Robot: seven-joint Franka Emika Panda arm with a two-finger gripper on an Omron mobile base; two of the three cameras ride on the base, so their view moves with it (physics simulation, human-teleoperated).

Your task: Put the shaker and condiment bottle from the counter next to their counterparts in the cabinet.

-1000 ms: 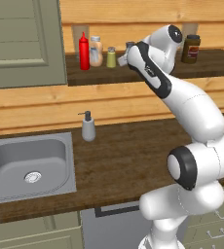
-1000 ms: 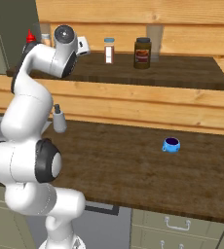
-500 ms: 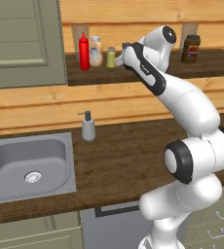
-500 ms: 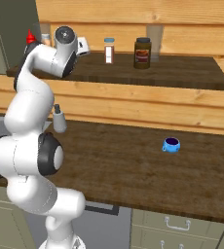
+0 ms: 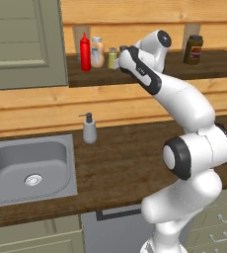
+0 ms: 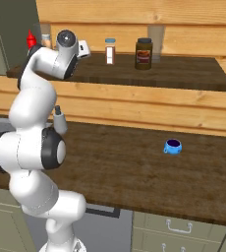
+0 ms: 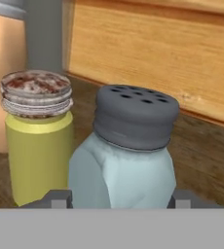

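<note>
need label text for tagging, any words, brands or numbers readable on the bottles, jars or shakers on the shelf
None can be read.
Brown jar: pale label band, too blurred to read.
Small blue-capped jar: pale label, no legible text.
Pale blue shaker, yellow-green shaker, red bottle, peach bottle: plain, no print.

On the cabinet (image 5: 135, 74) shelf the condiment bottle (image 5: 85, 52) stands at nine o'clock of the peach bottle (image 5: 97, 52), the yellow-green shaker (image 7: 37, 141) at three, the shaker (image 7: 126, 153) just beside it (on the shelf's far side from the bottles).
</note>
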